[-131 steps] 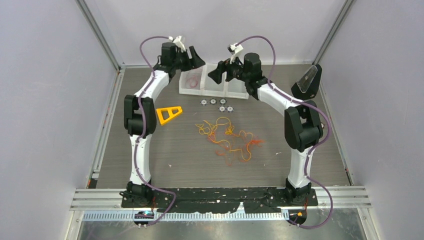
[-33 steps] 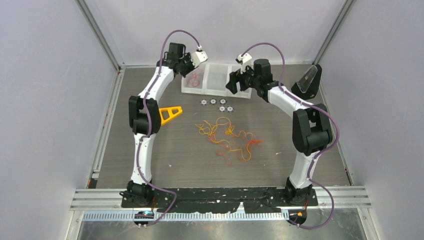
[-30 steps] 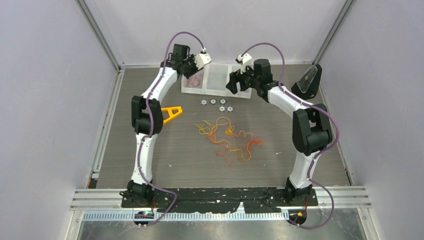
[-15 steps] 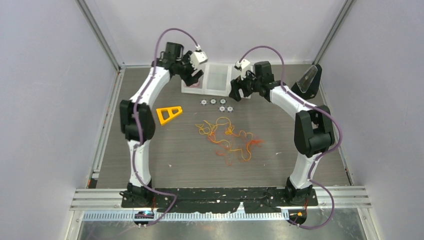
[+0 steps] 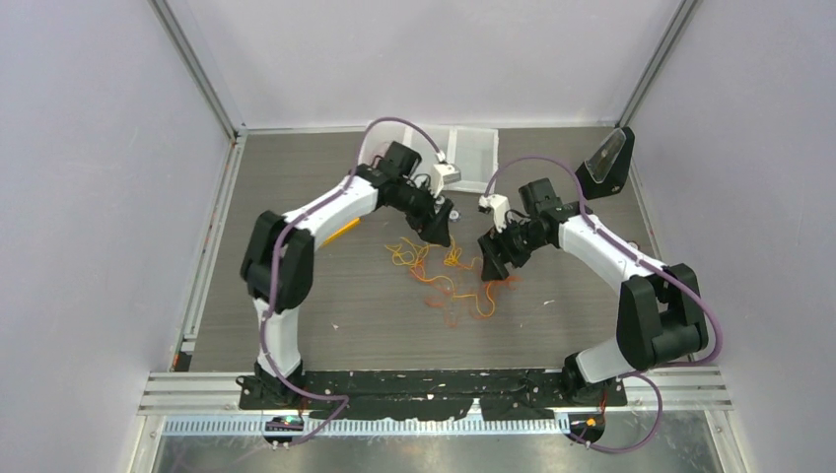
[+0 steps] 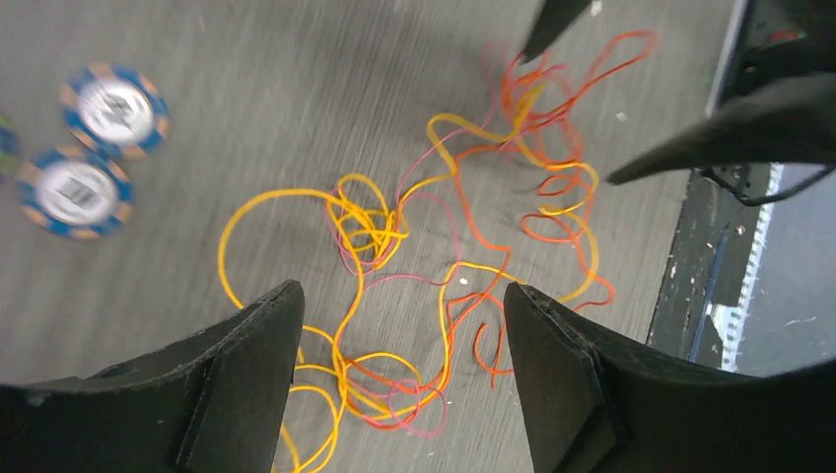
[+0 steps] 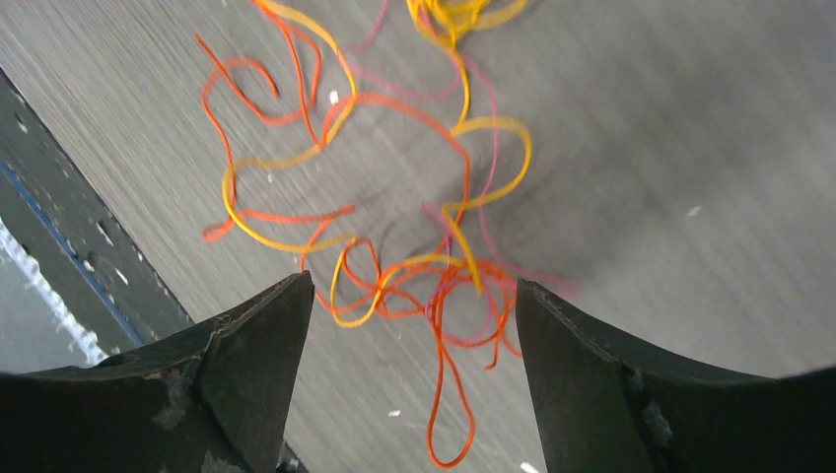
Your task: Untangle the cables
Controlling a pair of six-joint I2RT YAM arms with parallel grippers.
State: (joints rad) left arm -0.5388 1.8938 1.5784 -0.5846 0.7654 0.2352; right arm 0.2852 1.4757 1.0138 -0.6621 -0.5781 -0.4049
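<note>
The cables (image 5: 451, 276) lie in one loose tangle of yellow, orange, red and pink strands on the grey table. My left gripper (image 5: 437, 233) hovers open over the tangle's far left part. In the left wrist view the strands (image 6: 394, 236) lie between and beyond the gripper (image 6: 404, 370), held by nothing. My right gripper (image 5: 491, 260) hovers open over the tangle's right side. In the right wrist view orange loops (image 7: 434, 286) lie just ahead of the gripper (image 7: 414, 370). Both grippers are empty.
White bins (image 5: 473, 146) stand at the back. A black and clear stand (image 5: 606, 163) sits at the back right. The yellow triangular frame (image 5: 340, 231) peeks out behind the left arm. Blue and orange chips (image 6: 113, 106) lie behind the tangle.
Both arms have swung from the bins at the back down to the middle of the table. Both grippers now hang over the cable tangle. The tangle has not moved.
</note>
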